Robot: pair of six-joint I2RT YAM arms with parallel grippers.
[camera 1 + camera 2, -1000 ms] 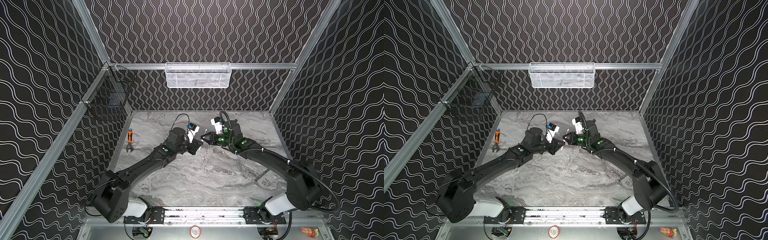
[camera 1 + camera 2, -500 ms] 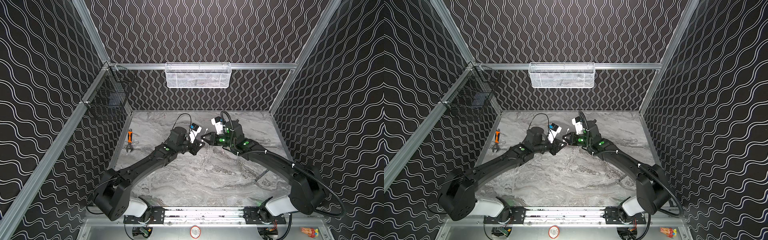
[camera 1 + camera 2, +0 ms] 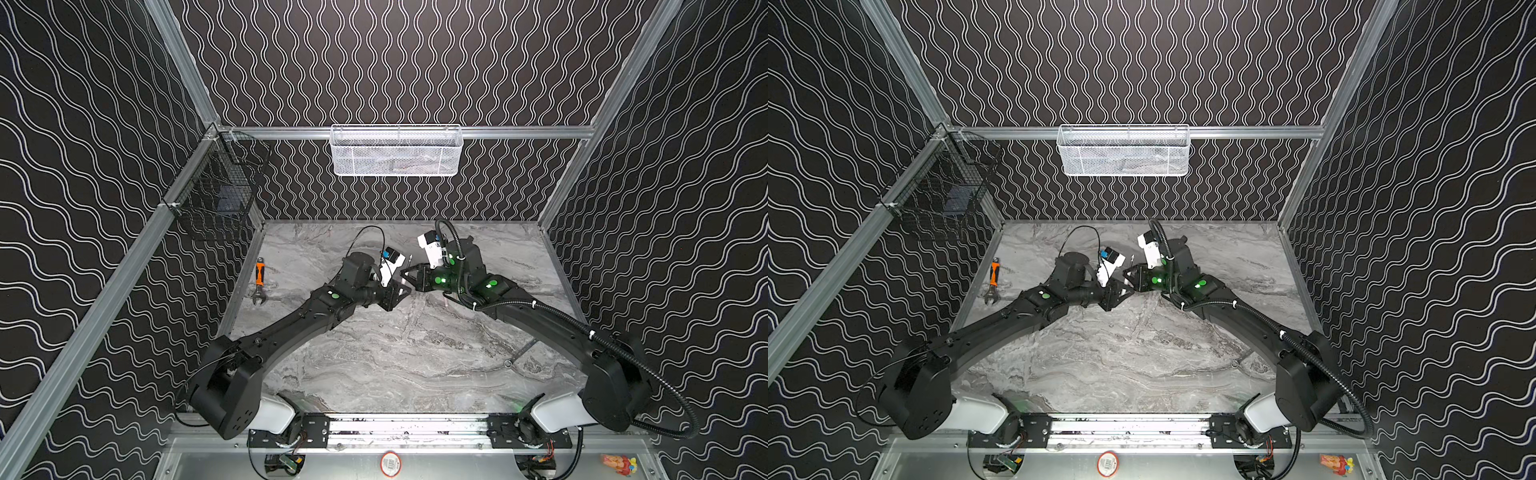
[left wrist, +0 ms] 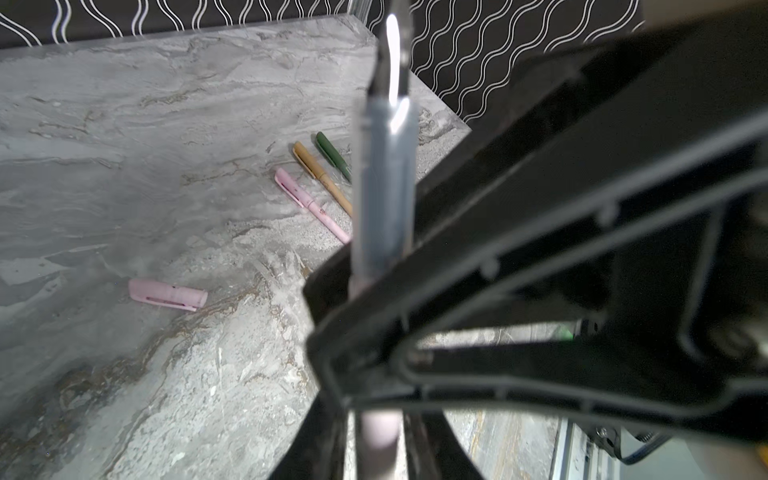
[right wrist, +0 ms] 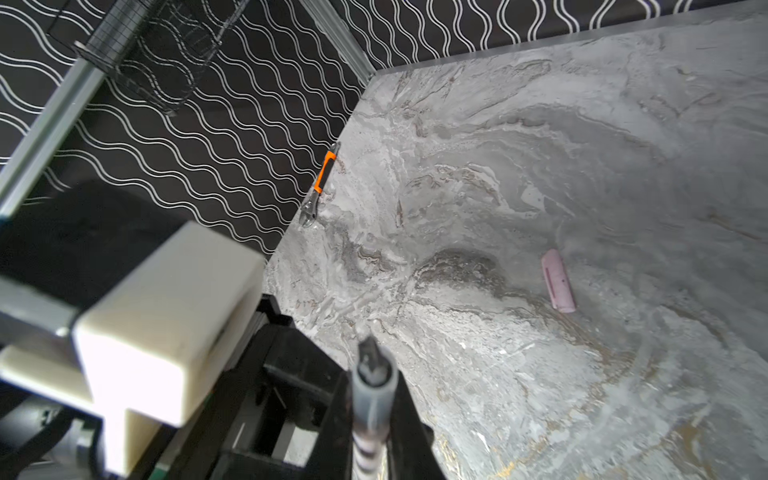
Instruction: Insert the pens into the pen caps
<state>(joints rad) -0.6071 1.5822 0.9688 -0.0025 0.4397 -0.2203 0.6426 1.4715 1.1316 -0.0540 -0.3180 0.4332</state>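
Note:
A pale pink pen (image 4: 384,187) with a grey grip section and a dark tip stands between my two grippers, which meet nose to nose at mid-table in both top views. My right gripper (image 5: 372,415) is shut on the pen (image 5: 370,386), whose thin tip (image 3: 409,262) pokes up above the fingers. My left gripper (image 4: 376,432) is open just wider than the pink barrel, with a thin light strip on each side. A loose pink pen cap (image 4: 166,294) (image 5: 558,280) lies flat on the marble. Three more pens lie side by side: pink (image 4: 311,205), gold-tan (image 4: 322,178) and dark green (image 4: 332,156).
An orange-handled wrench (image 3: 259,280) (image 3: 992,282) lies by the left wall. A white mesh basket (image 3: 396,151) hangs on the back rail and a black wire basket (image 3: 216,199) on the left rail. A thin dark rod (image 3: 521,353) lies under the right arm.
Both grippers have stayed together at the same spot around the pen. Only slight shifts of the wrists show.

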